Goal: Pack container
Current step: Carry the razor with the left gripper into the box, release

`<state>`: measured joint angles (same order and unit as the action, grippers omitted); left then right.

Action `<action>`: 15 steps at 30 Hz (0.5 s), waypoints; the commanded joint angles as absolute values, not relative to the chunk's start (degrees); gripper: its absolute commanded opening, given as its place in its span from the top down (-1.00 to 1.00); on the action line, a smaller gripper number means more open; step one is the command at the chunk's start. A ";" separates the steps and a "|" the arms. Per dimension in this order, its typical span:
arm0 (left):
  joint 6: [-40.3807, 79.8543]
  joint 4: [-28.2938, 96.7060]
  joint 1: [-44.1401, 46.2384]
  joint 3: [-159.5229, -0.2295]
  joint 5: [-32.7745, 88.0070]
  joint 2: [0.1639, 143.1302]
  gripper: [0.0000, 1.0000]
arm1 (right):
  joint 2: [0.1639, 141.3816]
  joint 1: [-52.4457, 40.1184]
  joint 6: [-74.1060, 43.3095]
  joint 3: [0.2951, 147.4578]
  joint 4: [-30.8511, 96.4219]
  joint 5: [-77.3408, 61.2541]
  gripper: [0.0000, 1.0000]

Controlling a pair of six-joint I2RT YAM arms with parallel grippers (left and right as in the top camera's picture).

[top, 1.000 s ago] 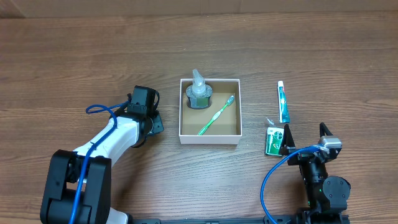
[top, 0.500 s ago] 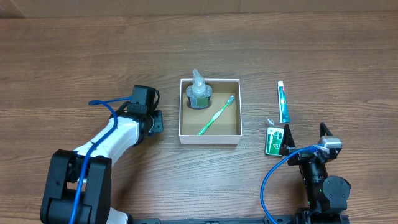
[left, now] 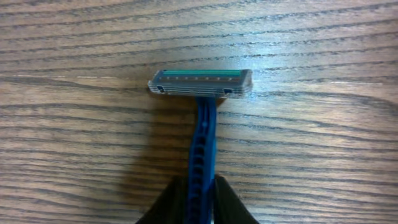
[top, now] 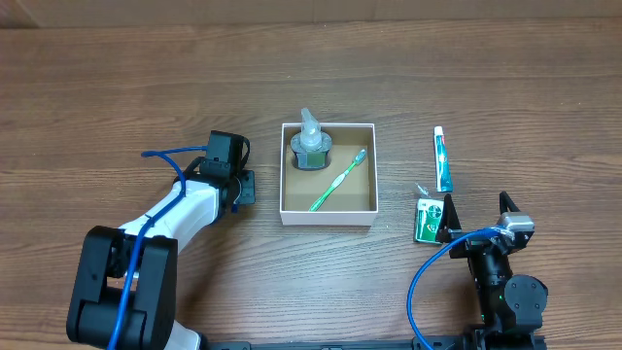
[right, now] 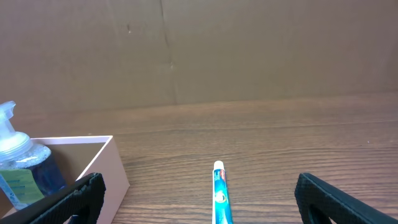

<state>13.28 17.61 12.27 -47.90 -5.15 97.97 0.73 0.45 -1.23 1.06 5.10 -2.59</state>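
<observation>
Your left gripper (left: pixel 200 190) pinches a blue razor (left: pixel 201 83) by its handle, just left of the box (top: pixel 327 217) at mid-table. Your right gripper (top: pixel 474 206) sits spread, near-right of the box.

A robot lab bench, it seems: a left arm (top: pixel 185 209) and right arm (top: pixel 498 264) with blue cables (top: pixel 410 290) at a wood-grain desk (top: pixel 97 78), backed by a cardboard wall (right: pixel 249 50).

Open table (top: pixel 321 68) beyond container (top: pixel 328 218); bottle (top: pixel 311 148), toothbrush (top: pixel 336 183) inside
</observation>
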 commanded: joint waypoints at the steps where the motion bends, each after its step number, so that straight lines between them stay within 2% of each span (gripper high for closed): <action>1: 12.84 18.06 12.14 -47.57 -3.64 100.38 0.67 | 0.19 0.71 -0.82 0.47 4.56 -2.68 -1.00; 5: 12.84 20.71 12.14 -50.26 -3.36 100.33 0.72 | 0.19 0.71 -0.84 0.47 4.56 -2.68 -1.00; 9: 12.84 27.20 12.14 -55.83 -3.36 100.33 0.86 | 0.19 0.71 -0.84 0.47 4.56 -2.68 -1.00; 15: 12.84 35.94 12.14 -64.27 -3.33 100.31 0.88 | 0.19 0.71 -0.82 0.47 4.56 -2.68 -1.00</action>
